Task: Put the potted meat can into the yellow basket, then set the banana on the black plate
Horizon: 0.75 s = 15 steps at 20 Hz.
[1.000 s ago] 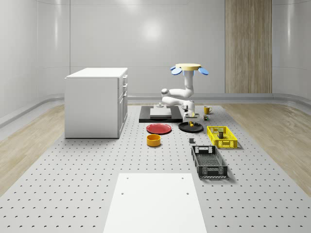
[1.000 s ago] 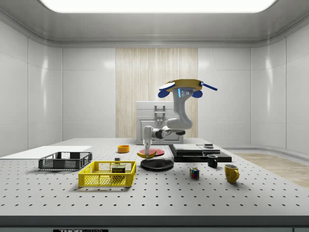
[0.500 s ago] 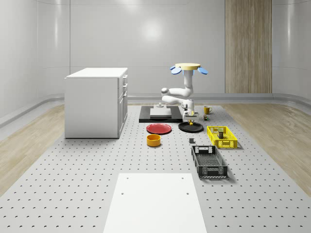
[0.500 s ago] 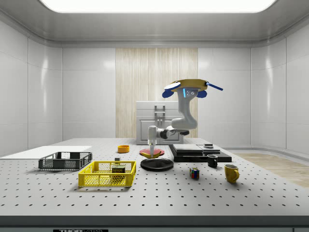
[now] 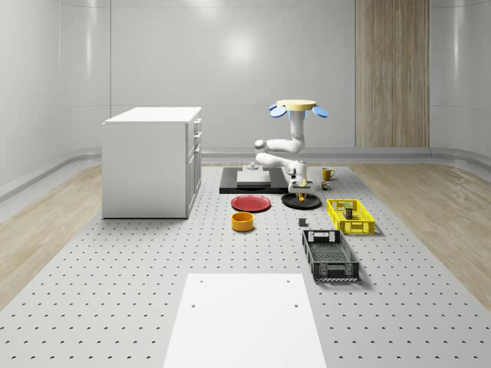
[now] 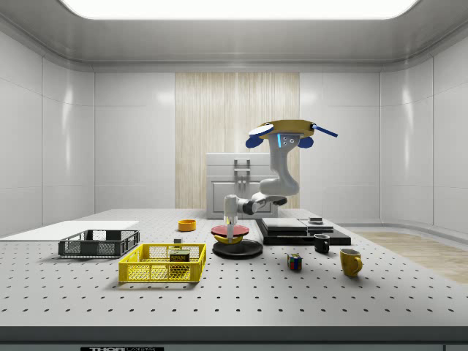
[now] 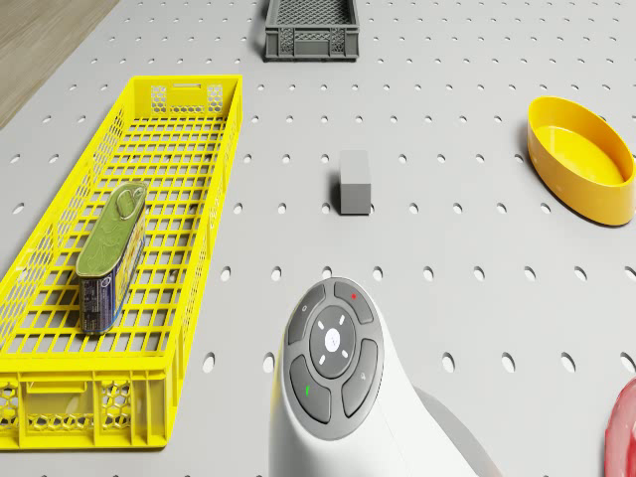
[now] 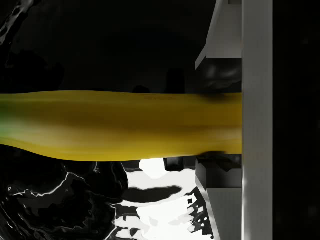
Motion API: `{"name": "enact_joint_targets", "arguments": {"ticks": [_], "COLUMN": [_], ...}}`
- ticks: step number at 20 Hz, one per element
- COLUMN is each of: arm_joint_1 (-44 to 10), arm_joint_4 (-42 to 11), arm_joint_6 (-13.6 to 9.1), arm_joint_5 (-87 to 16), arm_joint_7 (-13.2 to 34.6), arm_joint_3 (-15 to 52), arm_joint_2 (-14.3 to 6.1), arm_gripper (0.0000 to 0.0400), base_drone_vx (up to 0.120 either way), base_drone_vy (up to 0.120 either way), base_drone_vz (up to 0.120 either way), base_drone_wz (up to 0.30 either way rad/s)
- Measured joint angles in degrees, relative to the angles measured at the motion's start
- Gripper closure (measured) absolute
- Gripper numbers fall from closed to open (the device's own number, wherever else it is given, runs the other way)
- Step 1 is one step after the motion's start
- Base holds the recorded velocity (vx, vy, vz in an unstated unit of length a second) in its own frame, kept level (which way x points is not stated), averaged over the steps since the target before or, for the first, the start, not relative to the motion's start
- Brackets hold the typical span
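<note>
Drone (image 5: 298, 107) hovers above black plate (image 5: 301, 202); jaws (image 6: 234, 235) clamp banana (image 8: 120, 125) just over it. Potted meat can (image 7: 111, 255) lies in yellow basket (image 7: 60, 397). Nearby on the tabletop (image 5: 138, 268): red plate (image 5: 251, 203), yellow bowl (image 7: 581, 159), grey block (image 7: 355, 183).

banana (image 8: 120, 125) | ends cut off, wrist view | claw-hidden part

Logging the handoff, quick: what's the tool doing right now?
Tool: shut on the banana, low over the black plate; drone hovers above.
</note>
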Motion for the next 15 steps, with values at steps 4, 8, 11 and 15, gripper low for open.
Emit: {"name": "enact_joint_targets", "arguments": {"ticks": [4, 8, 11, 15], "arm_joint_1": [-0.22, 0.24, 0.6, 0.85], "arm_joint_4": [0.53, -0.16, -0.76, -1.16], "arm_joint_6": [0.51, -0.24, -0.89, -1.37], "arm_joint_5": [-0.91, 0.47, 1.72, 2.6], "arm_joint_7": [-0.43, -1.08, -1.33, -1.51], "arm_joint_3": [-1.1, 0.29, 1.59, 2.52], "arm_joint_2": [0.17, 0.24, 0.28, 0.33], "arm_gripper": [0.0105, 0.0039, 0.0018, 0.0007], "base_drone_vx": [0.0, 0.0, 0.0, 0.0], "base_drone_vy": [0.0, 0.0, 0.0, 0.0], "base_drone_vz": [0.0, 0.0, 0.0, 0.0], "base_drone_wz": [0.0, 0.0, 0.0, 0.0]}}
